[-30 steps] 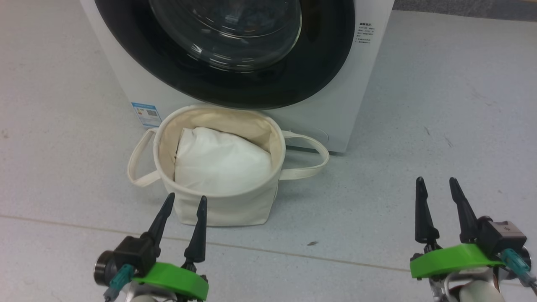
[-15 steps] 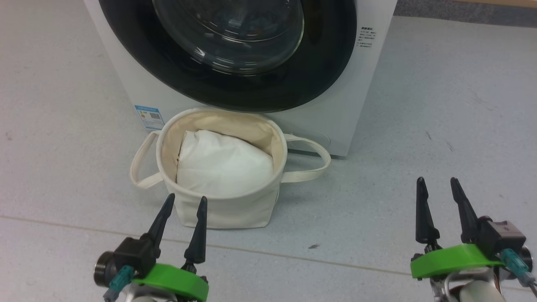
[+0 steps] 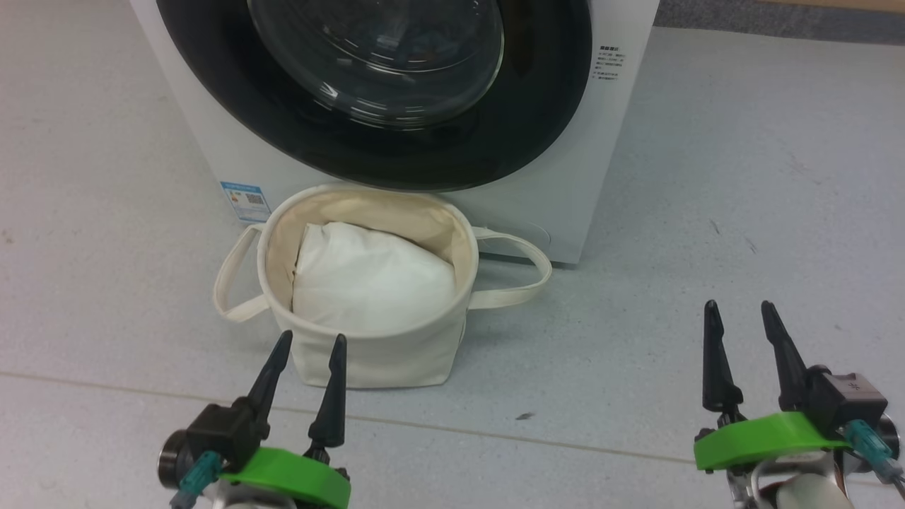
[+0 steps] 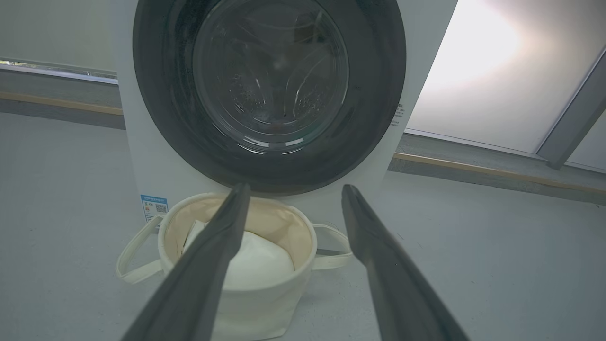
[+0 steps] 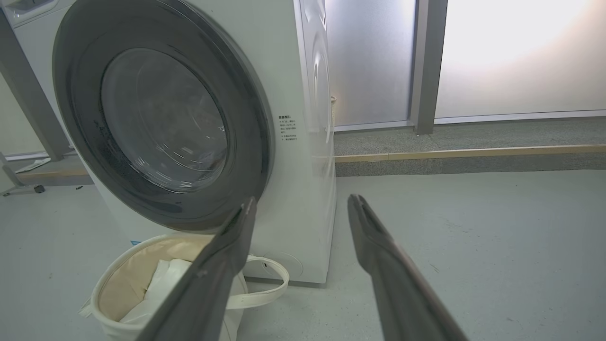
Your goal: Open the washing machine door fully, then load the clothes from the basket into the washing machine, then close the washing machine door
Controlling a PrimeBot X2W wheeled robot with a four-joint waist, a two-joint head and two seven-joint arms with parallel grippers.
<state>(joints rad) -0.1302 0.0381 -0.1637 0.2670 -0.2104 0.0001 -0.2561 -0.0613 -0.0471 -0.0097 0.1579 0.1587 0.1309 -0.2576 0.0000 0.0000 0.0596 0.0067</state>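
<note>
Low before the basket (image 3: 375, 357), left gripper (image 3: 314, 335) pointing forward, fingers spread and empty, right gripper (image 3: 737, 304) well aside, likewise spread and empty, basket just before the washing machine (image 3: 565, 198), below its closed door (image 3: 541, 106)

The washing machine (image 5: 303, 71) stands on the grey floor (image 5: 473, 237), its washing machine door (image 5: 161, 123) shut flush. The basket (image 5: 109, 284) sits just in front of it, with a white bundle (image 5: 161, 284) inside. The right claw (image 5: 302, 201) hangs well to the right of the basket, fingers spread, empty.
</note>
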